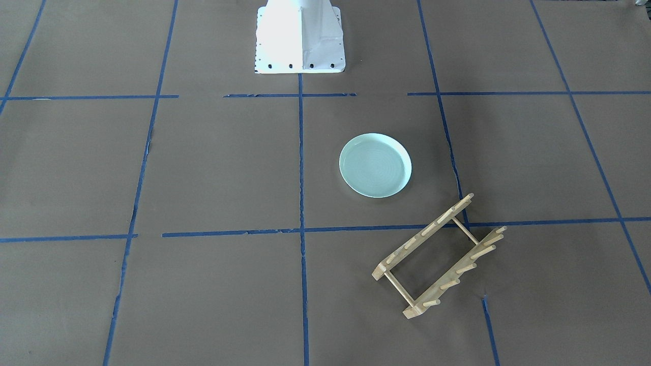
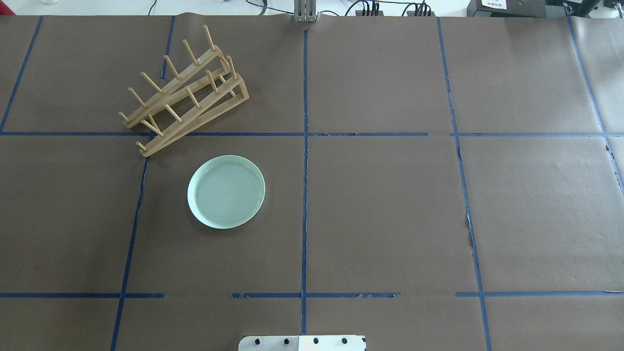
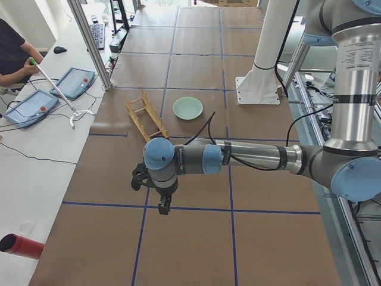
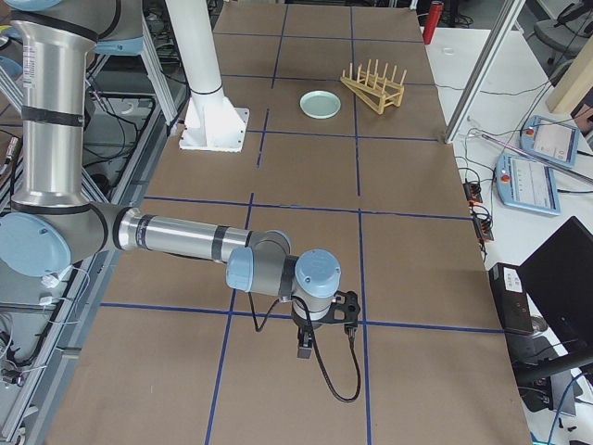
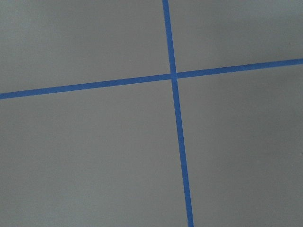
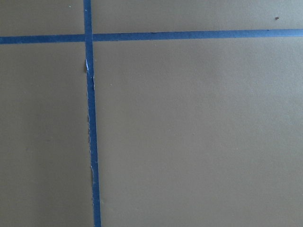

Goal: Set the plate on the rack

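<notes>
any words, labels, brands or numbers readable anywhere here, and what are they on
No text here is legible.
White label on the black box at the overhead view's far edge: print too small to read.
The plate and the rack: no markings visible.

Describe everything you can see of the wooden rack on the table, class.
The rack is light, unpainted-looking wood: two parallel rails, each with a row of upright pegs, joined by two thin crossbars. It stands upright on the brown-papered table, set diagonally, one end across a blue tape line. Its slots are empty. The plate lies flat close by, apart from it; only the table touches it.
</notes>
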Controlling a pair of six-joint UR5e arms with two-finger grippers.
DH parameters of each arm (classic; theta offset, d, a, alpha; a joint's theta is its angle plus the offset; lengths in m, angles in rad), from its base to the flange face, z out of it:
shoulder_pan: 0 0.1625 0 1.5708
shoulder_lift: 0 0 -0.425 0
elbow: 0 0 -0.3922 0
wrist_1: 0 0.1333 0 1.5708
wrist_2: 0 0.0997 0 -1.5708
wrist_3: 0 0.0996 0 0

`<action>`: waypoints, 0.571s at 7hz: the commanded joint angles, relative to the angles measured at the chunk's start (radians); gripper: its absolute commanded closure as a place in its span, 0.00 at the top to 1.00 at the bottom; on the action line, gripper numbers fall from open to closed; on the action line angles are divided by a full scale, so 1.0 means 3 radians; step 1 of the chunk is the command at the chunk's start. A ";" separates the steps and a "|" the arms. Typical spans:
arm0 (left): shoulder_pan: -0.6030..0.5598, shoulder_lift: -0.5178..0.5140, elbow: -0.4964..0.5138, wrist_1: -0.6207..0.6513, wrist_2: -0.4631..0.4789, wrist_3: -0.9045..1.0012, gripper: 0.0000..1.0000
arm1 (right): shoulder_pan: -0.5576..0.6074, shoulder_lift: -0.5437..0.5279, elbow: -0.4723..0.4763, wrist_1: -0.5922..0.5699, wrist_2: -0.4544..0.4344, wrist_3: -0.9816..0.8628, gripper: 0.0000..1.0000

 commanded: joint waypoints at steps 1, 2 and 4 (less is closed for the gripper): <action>0.0005 -0.0019 0.0000 -0.0012 0.0010 -0.0015 1.00 | 0.0000 0.0000 0.0000 0.0000 0.0000 0.0000 1.00; 0.0000 -0.0004 0.0000 -0.0022 0.0005 0.0000 1.00 | 0.0000 0.0000 0.0000 0.0000 0.0000 0.0000 1.00; 0.0000 0.0022 -0.0030 -0.0022 0.0030 -0.0005 1.00 | 0.0000 0.0000 0.0000 0.0000 0.0000 0.0000 1.00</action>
